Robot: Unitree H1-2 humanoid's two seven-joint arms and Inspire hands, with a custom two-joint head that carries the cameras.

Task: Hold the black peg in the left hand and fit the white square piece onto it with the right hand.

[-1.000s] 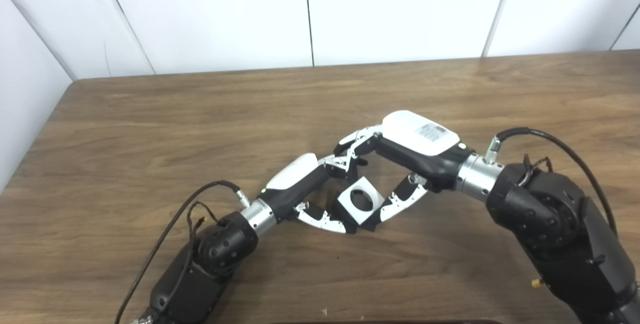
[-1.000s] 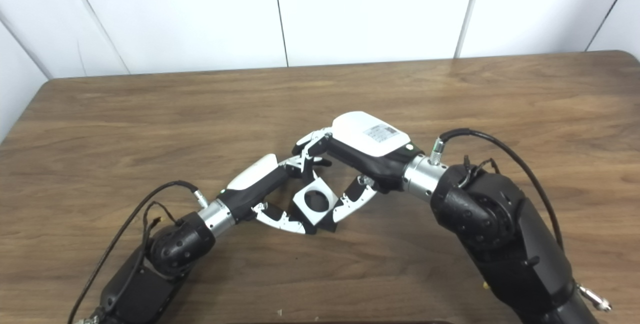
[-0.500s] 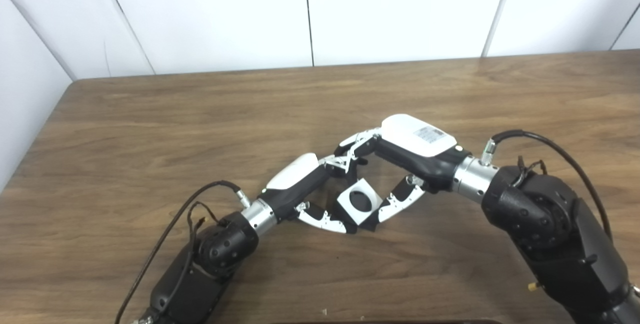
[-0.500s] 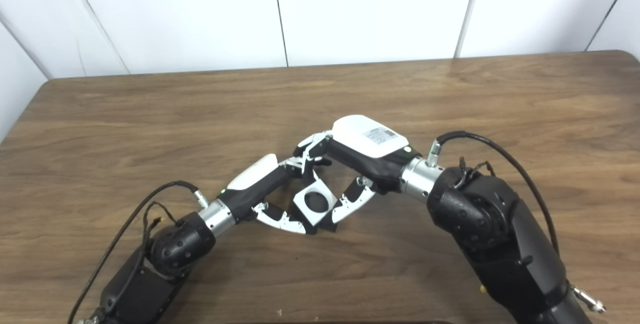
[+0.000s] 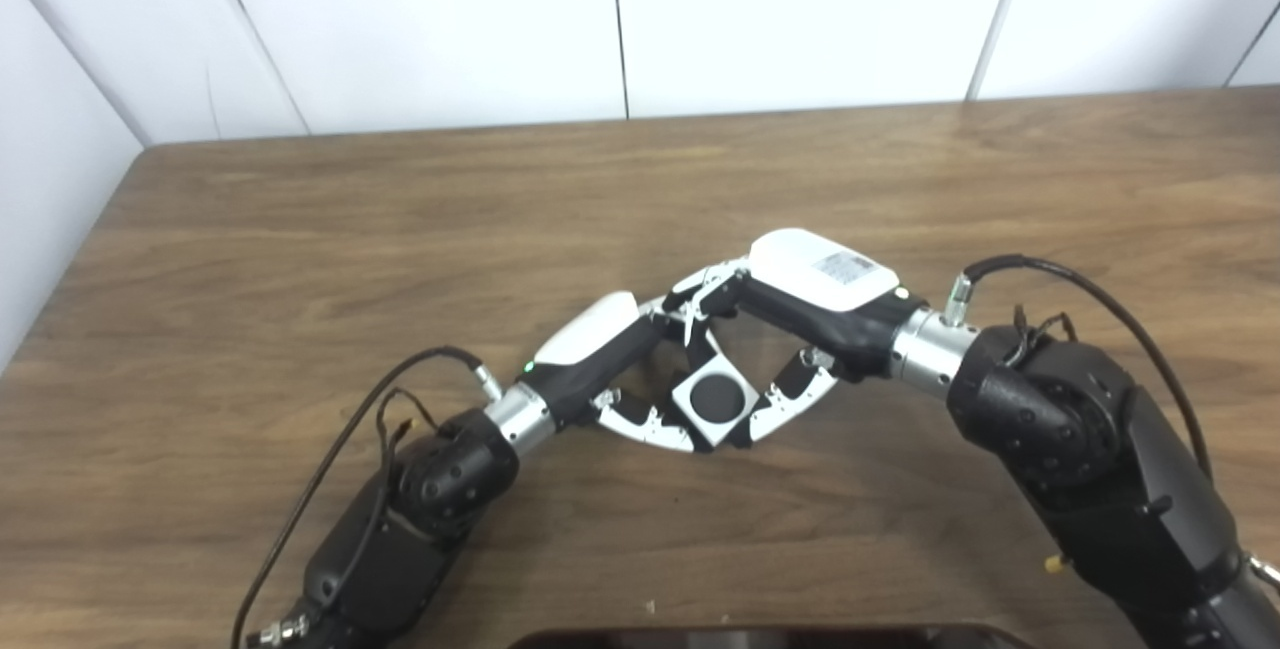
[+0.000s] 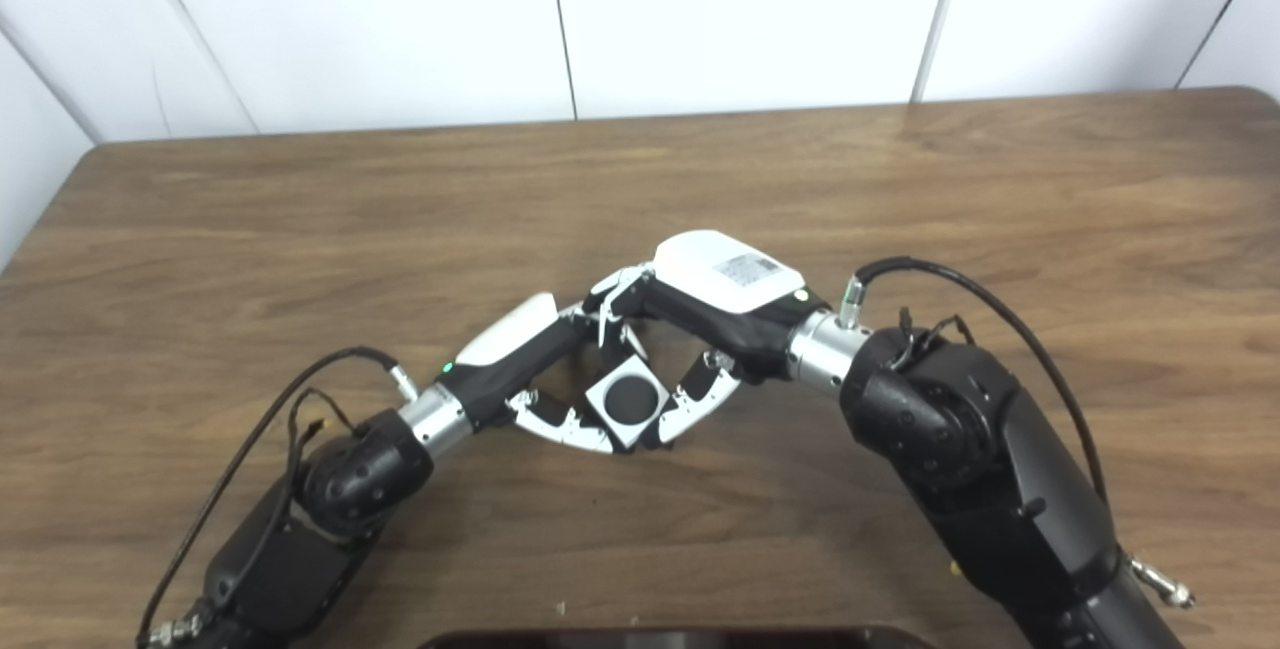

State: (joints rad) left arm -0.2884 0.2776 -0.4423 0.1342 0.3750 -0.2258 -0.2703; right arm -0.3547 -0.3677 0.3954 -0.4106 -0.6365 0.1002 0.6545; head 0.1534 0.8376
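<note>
The white square piece (image 5: 712, 397) sits between both hands above the middle of the table, turned like a diamond. Its round hole is filled with black: the top of the black peg (image 5: 716, 397) shows inside it. My left hand (image 5: 610, 349) comes in from the lower left and is shut around the peg, whose body is hidden under the piece and my fingers. My right hand (image 5: 800, 294) reaches in from the right and is shut on the white piece, thumb (image 5: 795, 401) on its lower right edge and fingers (image 5: 700, 294) over its top.
A brown wooden table (image 5: 300, 249) with white wall panels behind it. A dark object's edge (image 5: 760, 637) shows at the bottom of the picture. Cables loop from both wrists.
The hole in the white piece showed the table before and is now filled black. The two hands have drawn closer together. The whole picture has shifted slightly, so the camera moved.
</note>
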